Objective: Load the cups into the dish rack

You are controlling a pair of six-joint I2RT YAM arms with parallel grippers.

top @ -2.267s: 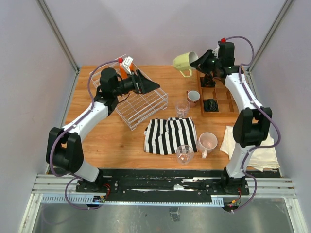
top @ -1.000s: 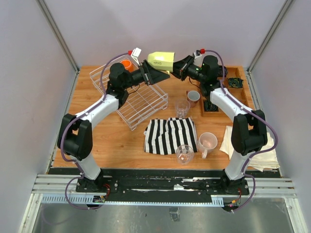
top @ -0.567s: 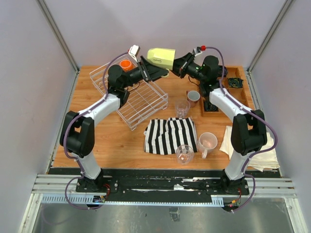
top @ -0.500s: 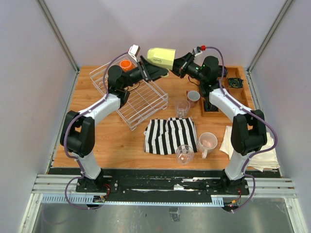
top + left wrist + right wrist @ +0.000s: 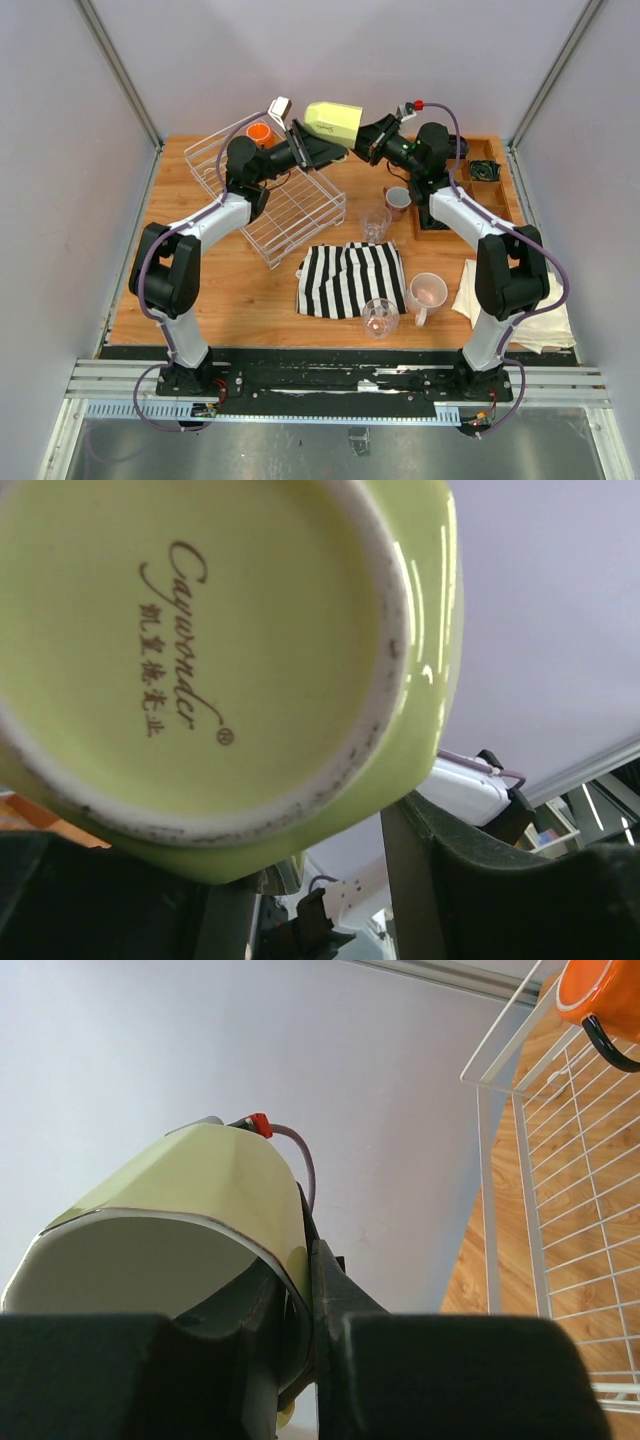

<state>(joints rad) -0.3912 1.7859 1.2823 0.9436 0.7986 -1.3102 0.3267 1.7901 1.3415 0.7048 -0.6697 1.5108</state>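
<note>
Sitting inside the dish rack [image 5: 300, 212] is the orange mug [image 5: 259, 133].

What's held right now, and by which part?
Right gripper pinches the yellow-green mug by its rim, one finger inside. Left gripper brackets its base; firm grip unclear.

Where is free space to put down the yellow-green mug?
Most of the dish rack grid is free; only the orange mug sits in its far corner. Bare wood lies between the rack, the striped cloth and the near edge. Crowded around the cloth's right side: tumblers, pink mugs, wooden tray.
</note>
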